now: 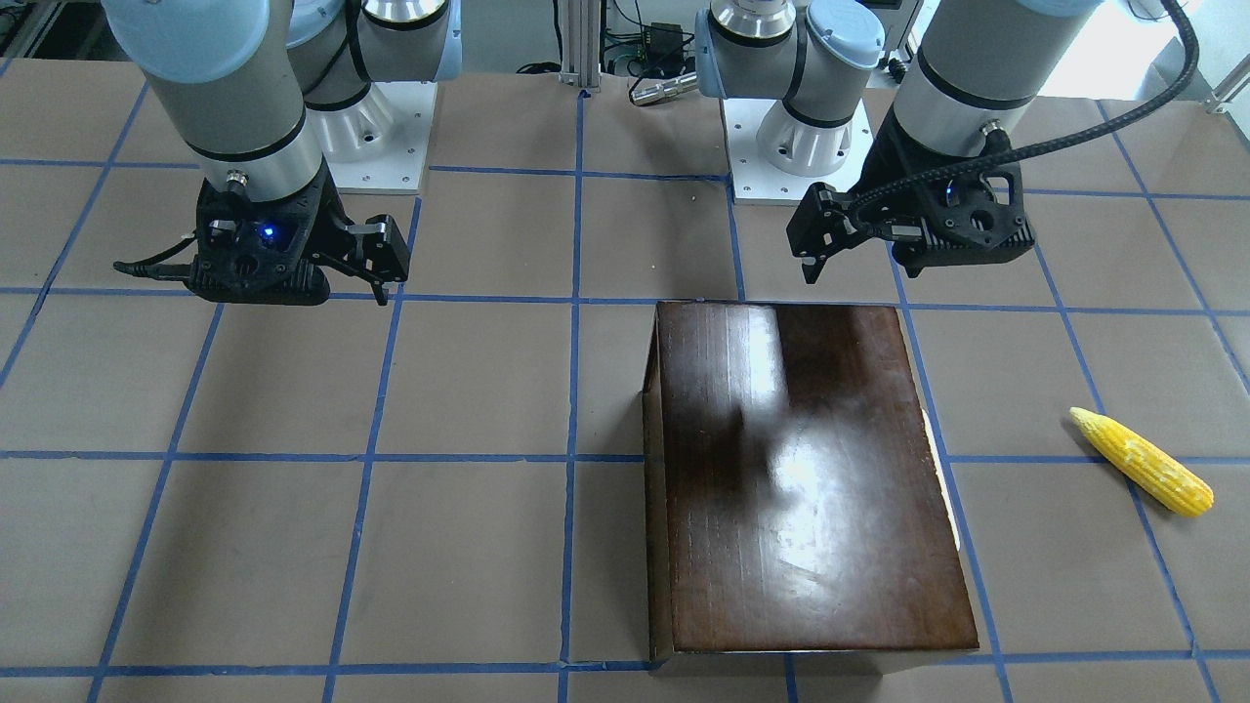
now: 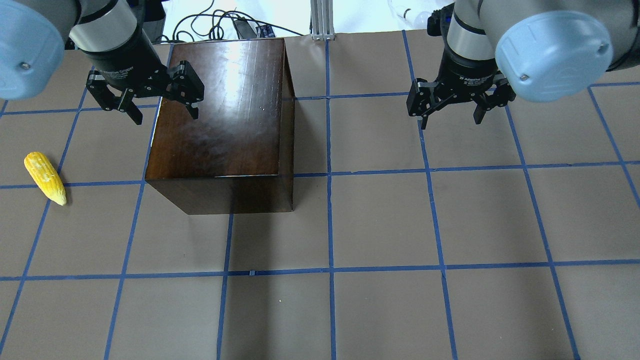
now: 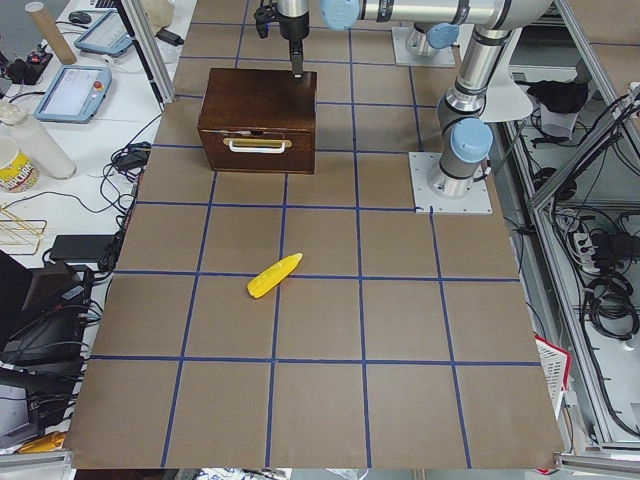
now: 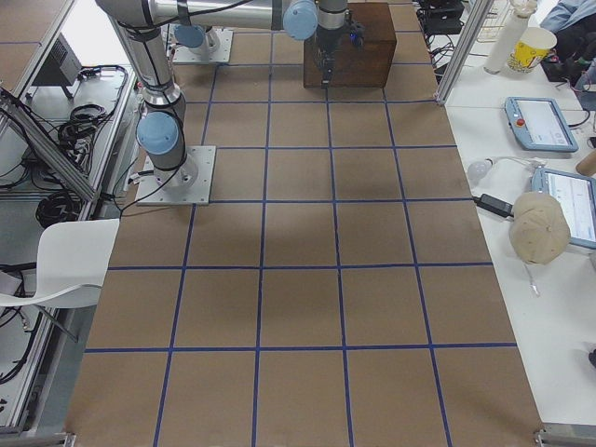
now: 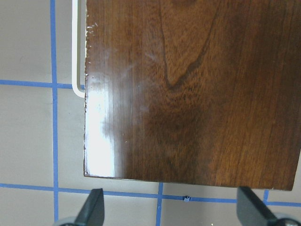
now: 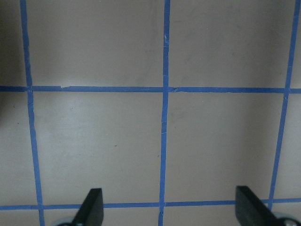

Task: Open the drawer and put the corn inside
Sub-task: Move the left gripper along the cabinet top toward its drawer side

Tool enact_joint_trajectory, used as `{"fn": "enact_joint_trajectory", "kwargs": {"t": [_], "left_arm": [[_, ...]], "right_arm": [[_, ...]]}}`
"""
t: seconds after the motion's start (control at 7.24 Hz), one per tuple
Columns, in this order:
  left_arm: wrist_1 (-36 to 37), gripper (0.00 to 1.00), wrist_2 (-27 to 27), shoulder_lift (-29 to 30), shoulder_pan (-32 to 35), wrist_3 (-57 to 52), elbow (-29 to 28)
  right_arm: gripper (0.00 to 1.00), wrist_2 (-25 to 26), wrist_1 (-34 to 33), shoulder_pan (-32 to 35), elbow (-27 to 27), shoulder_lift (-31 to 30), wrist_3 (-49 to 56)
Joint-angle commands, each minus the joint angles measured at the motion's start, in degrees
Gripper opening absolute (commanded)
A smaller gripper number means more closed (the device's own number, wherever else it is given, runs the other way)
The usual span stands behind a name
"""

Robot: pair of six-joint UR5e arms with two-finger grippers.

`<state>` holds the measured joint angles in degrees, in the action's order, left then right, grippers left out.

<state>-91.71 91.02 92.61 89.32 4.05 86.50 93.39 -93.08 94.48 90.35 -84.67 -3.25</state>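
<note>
Corn (image 2: 45, 178) on table (image 2: 400, 225), left of box (image 2: 225, 110)

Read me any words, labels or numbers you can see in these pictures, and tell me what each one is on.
"2F Adaptive Gripper": white print on the right end effector, small, just legible.
Too blurred to read: similar white print on the left end effector.
Unreadable: yellow label on the cup beside the table.
No text: box, corn.

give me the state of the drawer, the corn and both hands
drawer: shut, inside the box
corn: lying on the table, apart from the box, not held
left hand: open, empty, above the box's top
right hand: open, empty, above the table
</note>
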Motion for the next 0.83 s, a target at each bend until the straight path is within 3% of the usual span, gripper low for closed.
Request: {"fn": "enact_joint_trajectory", "kwargs": {"t": [0.0,0.69], "left_arm": [[0.22,1.00,-0.14,-0.15,-0.54,-0.09,-0.37],[2.23,1.00,0.13,0.47,-1.34,-0.53,-0.55]], "right_arm": [[1.00,0.04,0.00,0.00,0.00,0.03,0.00],[1.00,0.04,0.00,0.00,0.00,0.03,0.00]]}}
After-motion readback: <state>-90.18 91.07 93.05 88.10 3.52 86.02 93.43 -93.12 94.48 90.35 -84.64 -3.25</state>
